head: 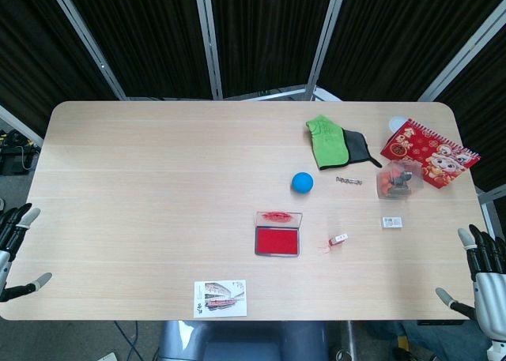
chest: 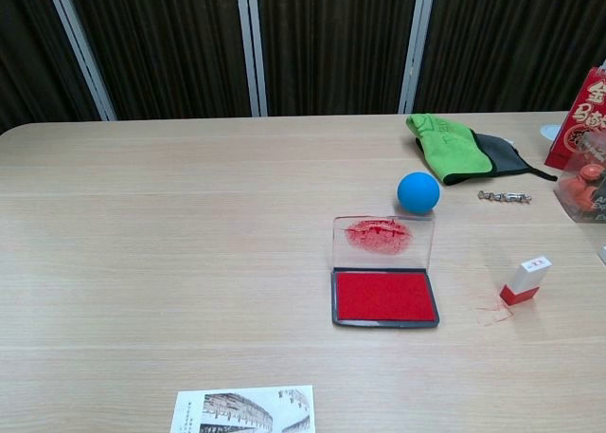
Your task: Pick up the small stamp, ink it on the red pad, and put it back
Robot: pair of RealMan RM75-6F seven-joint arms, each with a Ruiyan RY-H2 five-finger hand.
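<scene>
**Stamp standing on table, both hands idle at the edges**

Stamp, small, white body with red base [chest: 525, 280], stands upright on the light wooden table [head: 142, 187], just right of the open red ink pad in its dark tray [chest: 383, 297], not touching it. Faint red marks on the wood beside the stamp base. Clear pad lid [chest: 383, 241] is raised behind the tray, red ink smear on it. Head view shows the same stamp [head: 339, 239] tiny, shape hard to read; chest view gives it clearly.

Left hand [head: 16, 246] at the left table edge, fingers spread, holding nothing, well apart from stamp. Right hand [head: 484, 278] at the lower right edge, fingers spread too, nothing in it. Both hands show in head view only; chest view has neither.

Blue ball [chest: 418, 192] sits behind the pad, near the lid. Green cloth [chest: 448, 144] overlaps a dark grey cloth [chest: 497, 155] further back right. Small metal chain piece [chest: 505, 197] lies in front of the cloths.

Head view only: whole red printed notebook with spiral edge [head: 428, 152], clear plastic container with orange items inside [head: 397, 180], small white box [head: 391, 222] near the right edge. Chest view cuts the notebook and container at its right border.

Printed card with a building picture [head: 220, 298] lies at the near edge, left of the pad; chest view shows only its upper part
</scene>
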